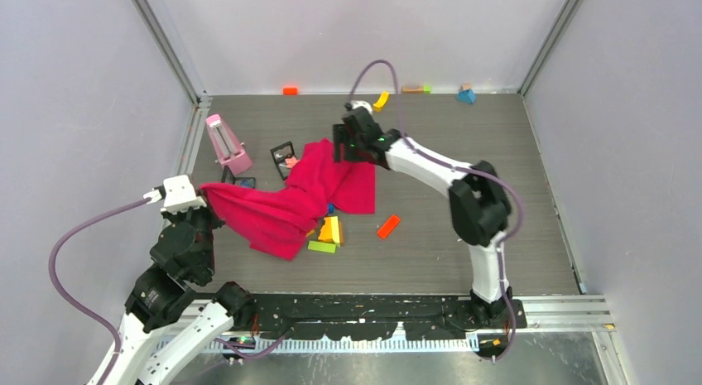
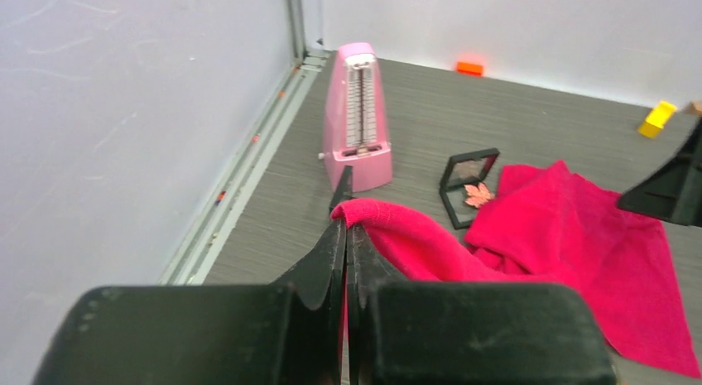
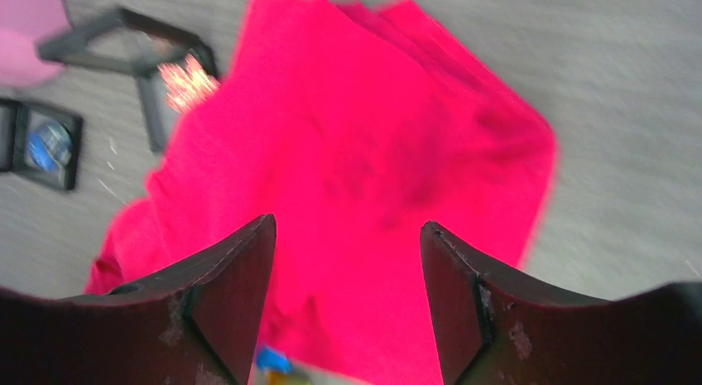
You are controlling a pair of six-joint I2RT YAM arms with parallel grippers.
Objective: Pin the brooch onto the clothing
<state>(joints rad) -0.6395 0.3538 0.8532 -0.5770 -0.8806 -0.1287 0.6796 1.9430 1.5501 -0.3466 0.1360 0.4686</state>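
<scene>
clamping a fold of the shirt is my left pincer, tips pressed together on the cloth's left end, the arm held high and close to its base. my right arm reaches long across the table, elbow high. the right pincer hangs over the far end of the shirt with its tips apart and nothing between them; red cloth fills the space below it. the shirt lies in a rumpled band from one pincer toward the other.

the brooch is not on the shirt. it lies on a black case right at the cloth's edge, ahead and right of my left pincer, left of my right one. a pink metronome stands upright ahead of my left pincer. toy blocks lie at the shirt's near side, some tucked partly under it. the table is grey wood-grain, boxed in by pale walls.
</scene>
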